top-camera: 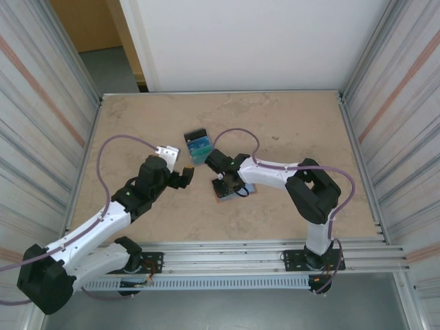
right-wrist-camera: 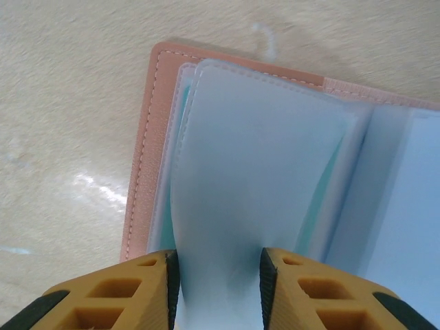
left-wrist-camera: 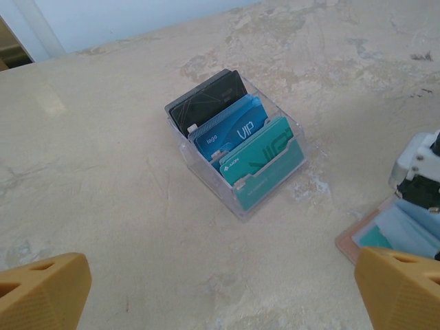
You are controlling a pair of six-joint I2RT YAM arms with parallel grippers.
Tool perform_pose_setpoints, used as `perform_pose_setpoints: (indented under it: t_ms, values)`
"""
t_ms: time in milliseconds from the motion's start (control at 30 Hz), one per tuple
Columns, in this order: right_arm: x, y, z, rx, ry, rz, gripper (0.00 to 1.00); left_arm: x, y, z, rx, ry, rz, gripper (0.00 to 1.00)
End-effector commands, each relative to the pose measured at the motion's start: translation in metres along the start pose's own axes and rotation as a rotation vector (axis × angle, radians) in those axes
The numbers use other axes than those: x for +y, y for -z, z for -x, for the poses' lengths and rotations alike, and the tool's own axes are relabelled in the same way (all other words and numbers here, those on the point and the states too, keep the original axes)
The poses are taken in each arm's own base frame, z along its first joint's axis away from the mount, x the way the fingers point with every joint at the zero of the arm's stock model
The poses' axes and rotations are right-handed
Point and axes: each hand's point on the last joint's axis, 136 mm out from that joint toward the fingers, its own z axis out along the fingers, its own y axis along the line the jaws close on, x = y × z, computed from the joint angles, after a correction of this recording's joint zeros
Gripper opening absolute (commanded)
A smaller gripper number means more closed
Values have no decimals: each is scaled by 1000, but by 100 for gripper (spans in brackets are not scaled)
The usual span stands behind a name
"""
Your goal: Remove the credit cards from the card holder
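Where the right gripper (right-wrist-camera: 216, 265) meets the small flat salmon-pink bifold card holder (right-wrist-camera: 141, 172), its 2 yellow fingers (right-wrist-camera: 148, 285) are partly closed. They stand apart over a pale blue translucent sleeve (right-wrist-camera: 261, 158) of the lining, which bulges up between them. The right wrist view shows this up close, with a sliver of a teal-green credit card (right-wrist-camera: 317, 206) tucked behind the sleeve. It also shows the card holder lying open on the mottled beige table (right-wrist-camera: 69, 82).

From the top camera the right gripper (top-camera: 221, 180) points down at the card holder (top-camera: 232, 195), which lies near the middle of the table (top-camera: 309, 117). The left gripper (top-camera: 185, 175) hovers just to its left.

The left wrist view shows the left gripper (left-wrist-camera: 220, 295) spread wide and holding nothing, above bare table. At that view's right edge sits a corner of the card holder (left-wrist-camera: 347, 240). Ahead stands a clear plastic box (left-wrist-camera: 240, 199) holding 3 upright stacks of cards in a row: black cards (left-wrist-camera: 210, 100) at the back, blue cards (left-wrist-camera: 230, 130) in the middle and teal cards (left-wrist-camera: 265, 155) in front. The same box (top-camera: 198, 148) appears from above, beyond both grippers.
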Motion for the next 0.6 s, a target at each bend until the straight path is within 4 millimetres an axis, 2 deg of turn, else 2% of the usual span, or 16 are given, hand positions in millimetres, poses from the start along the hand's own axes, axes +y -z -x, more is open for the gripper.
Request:
perform_pose_setpoints:
  t_ms: [0, 100, 567]
  values:
    - [-14, 23, 14, -52, -38, -37, 37, 3, 3, 14, -29, -12, 21, 99]
    - [-21, 27, 16, -64, -46, -53, 40, 3, 3, 15, -30, -12, 23, 99]
    - [-62, 35, 14, -79, -145, -110, 41, 3, 4, 16, -34, -19, 23, 99]
